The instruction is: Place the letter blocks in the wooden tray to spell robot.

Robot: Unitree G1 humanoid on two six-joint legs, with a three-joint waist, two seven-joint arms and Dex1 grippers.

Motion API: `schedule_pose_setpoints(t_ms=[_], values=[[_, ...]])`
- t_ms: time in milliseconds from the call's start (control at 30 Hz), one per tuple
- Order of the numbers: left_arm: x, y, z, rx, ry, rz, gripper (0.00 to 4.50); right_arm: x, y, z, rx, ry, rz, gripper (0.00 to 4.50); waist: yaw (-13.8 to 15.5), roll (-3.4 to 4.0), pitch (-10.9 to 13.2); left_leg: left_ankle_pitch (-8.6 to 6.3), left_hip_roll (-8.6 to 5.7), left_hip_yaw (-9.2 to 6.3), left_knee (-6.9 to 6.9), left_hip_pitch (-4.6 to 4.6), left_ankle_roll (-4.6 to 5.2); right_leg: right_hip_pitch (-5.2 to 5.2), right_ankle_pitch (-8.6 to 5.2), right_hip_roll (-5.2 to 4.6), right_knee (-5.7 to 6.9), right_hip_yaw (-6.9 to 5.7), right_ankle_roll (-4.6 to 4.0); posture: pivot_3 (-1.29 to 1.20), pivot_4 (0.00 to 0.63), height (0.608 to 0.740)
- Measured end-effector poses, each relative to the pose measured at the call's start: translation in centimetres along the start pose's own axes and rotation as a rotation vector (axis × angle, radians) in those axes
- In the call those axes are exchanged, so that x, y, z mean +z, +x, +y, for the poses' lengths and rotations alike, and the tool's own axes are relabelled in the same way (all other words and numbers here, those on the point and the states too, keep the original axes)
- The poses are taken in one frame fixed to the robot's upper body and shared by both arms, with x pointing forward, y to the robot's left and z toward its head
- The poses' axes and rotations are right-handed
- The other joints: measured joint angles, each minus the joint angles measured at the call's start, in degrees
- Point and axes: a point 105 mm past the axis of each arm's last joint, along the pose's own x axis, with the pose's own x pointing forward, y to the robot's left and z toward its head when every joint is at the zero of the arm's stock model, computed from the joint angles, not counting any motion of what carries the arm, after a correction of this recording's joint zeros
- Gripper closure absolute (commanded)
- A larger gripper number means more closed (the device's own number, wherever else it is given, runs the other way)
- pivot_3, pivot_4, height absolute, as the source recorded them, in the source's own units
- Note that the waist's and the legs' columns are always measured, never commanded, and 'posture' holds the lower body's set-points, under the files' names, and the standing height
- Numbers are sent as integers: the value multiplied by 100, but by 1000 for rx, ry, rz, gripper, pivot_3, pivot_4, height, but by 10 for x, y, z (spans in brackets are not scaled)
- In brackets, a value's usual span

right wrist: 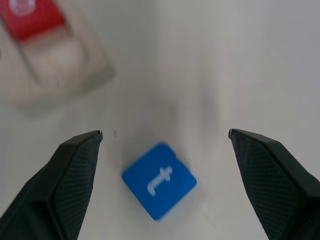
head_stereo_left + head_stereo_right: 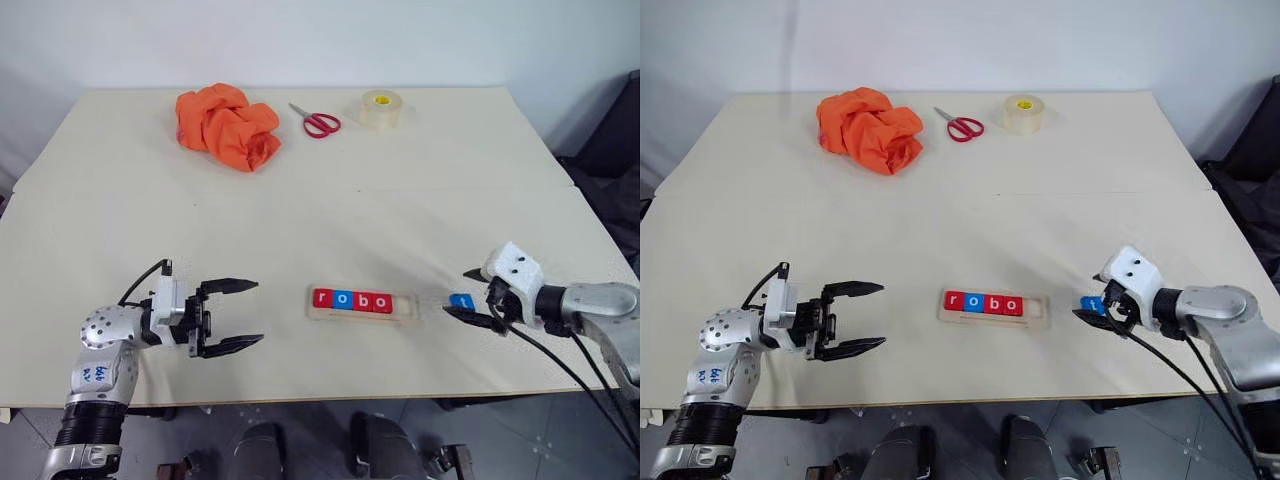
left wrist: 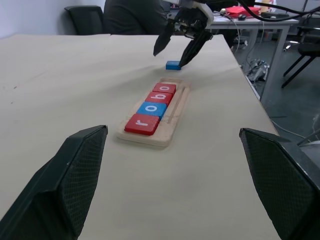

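The wooden tray (image 2: 405, 308) lies near the table's front edge, in the middle. Four letter blocks sit in it in a row: red r (image 2: 322, 298), blue o (image 2: 342, 299), red b (image 2: 362, 301), red o (image 2: 381, 302). The tray's right end is bare wood. A blue t block (image 2: 461, 300) lies flat on the table just right of the tray, turned askew in the right wrist view (image 1: 159, 181). My right gripper (image 2: 458, 292) is open, with its fingers on either side of that block and not touching it. My left gripper (image 2: 257, 312) hangs open and empty to the left of the tray, pointing at it.
At the table's far side lie a crumpled orange cloth (image 2: 228, 126), red-handled scissors (image 2: 317, 121) and a roll of clear tape (image 2: 381, 108). A dark chair (image 2: 615, 140) stands off the table's right edge.
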Motion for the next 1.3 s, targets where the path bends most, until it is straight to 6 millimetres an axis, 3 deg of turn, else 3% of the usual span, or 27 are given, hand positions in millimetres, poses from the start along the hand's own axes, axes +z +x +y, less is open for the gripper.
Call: schedule_pose_setpoints(t_ms=[200, 233, 333, 533, 1000, 1133, 1300], values=[[1, -5, -7, 39, -5, 9, 0, -1, 2, -9, 39, -47, 23, 270, 4, 0, 0, 0, 0, 2, 7, 3, -2, 4, 2, -2, 1, 0, 3, 0, 150, 740], [0, -6, -8, 42, -11, 11, 0, -1, 2, -11, 38, -50, 26, 437, 10, 0, 0, 0, 0, 1, 8, 3, -2, 5, 2, -3, 1, 0, 4, 0, 150, 740], [-1, -7, -9, 60, -18, 13, 0, -2, 3, -10, 57, -74, 25, 1142, 18, -1, -1, 0, 0, 0, 12, 3, -2, 6, 3, -4, 1, 0, 5, 0, 150, 740], [0, -7, -8, 70, -14, 12, 0, 0, 5, -8, 89, -135, 25, 3111, 9, -2, -1, 1, 0, 1, 13, 5, -3, 6, 4, -4, 3, 0, 6, 0, 150, 740], [5, -3, -3, 67, 6, -1, 0, 10, 9, -10, 85, -64, 8, 3115, 0, -1, -1, 2, 1, 3, 11, 4, -5, 2, 4, -3, 6, 0, 5, 0, 150, 740], [4, -2, -3, 63, 2, -5, 0, 29, 17, 1, 107, 2, -52, 3115, 3, -1, -1, 2, 1, 2, 11, 3, -5, -1, 4, -4, 8, 0, 4, 0, 150, 740], [3, -2, -3, 60, 2, -6, 0, 67, 18, 17, 94, 32, -149, 3115, 12, -1, -1, 0, 1, -1, 10, 1, -6, -1, 2, -4, 7, -1, 2, 0, 150, 740]])
